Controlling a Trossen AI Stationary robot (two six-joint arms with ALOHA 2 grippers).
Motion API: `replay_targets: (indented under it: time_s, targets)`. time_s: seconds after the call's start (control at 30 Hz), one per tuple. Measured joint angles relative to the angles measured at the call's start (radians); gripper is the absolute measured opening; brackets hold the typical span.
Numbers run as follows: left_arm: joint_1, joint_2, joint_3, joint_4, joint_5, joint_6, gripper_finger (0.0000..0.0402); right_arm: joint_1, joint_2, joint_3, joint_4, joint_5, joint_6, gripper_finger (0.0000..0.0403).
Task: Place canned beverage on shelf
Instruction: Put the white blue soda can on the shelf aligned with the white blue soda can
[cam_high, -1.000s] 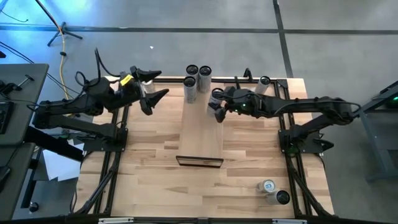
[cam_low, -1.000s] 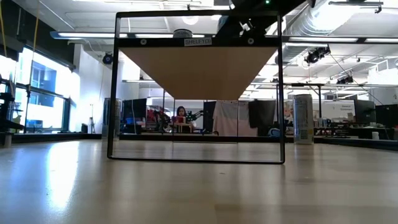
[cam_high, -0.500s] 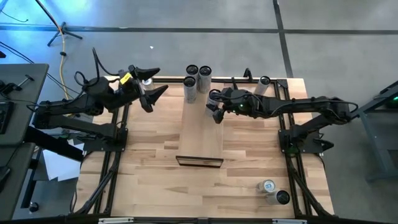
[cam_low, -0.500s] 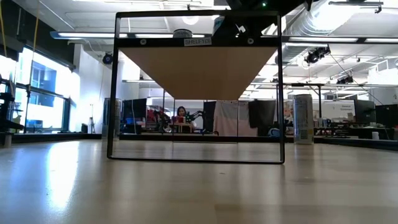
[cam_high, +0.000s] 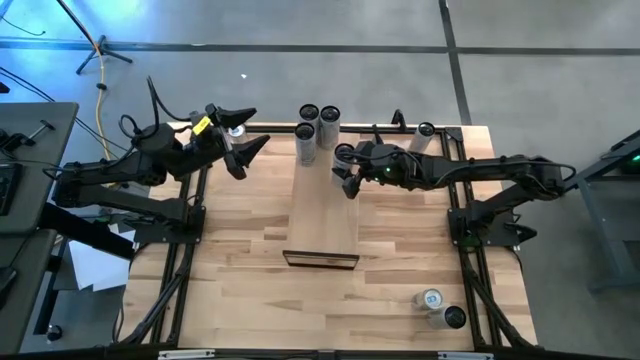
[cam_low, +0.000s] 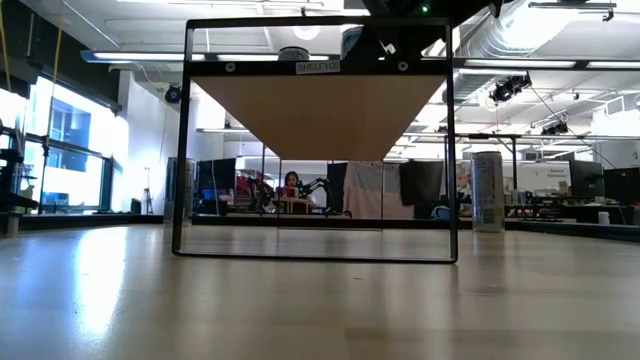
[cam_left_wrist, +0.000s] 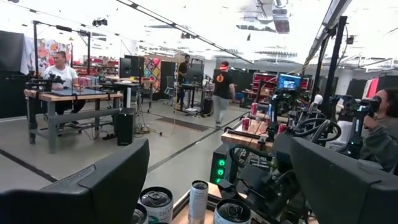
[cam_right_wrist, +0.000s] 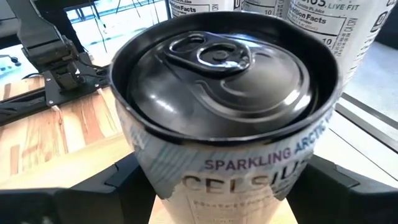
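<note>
A white canned beverage (cam_right_wrist: 227, 124) with a dark top, closed pull tab and lettering "SPARKLING" and "CELSIUS" is seen between the fingers of the right gripper (cam_high: 346, 170), at the far right edge of the shelf (cam_high: 323, 215). Whether the jaws grip it or stand just off it cannot be told. Three like cans (cam_high: 317, 122) are grouped at the shelf's far end. The left gripper (cam_high: 243, 150) is held wide open and empty over the bench's (cam_high: 240, 270) far left corner.
</note>
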Motion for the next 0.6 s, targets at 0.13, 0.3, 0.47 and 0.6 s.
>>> replay_targets:
  time_s: [0.13,0.3,0.47,0.6]
  targets:
    - [0.0,0.0,0.0,0.0,0.0,0.0,0.0356,0.0,0.0,0.0,0.0,-0.029,-0.007,0.0283]
    - [-0.001,0.0,0.0,0.0,0.0,-0.008,0.0356,0.0,0.0,-0.001,0.0,-0.051,-0.004,0.0283]
    - [-0.001,0.0,0.0,-0.001,0.016,-0.007,0.0356,0.0,0.0,-0.001,0.002,-0.052,-0.002,0.0285]
    - [-0.001,0.0,0.0,-0.001,0.019,-0.007,0.0356,0.0,0.001,-0.002,0.002,-0.053,-0.006,0.0299]
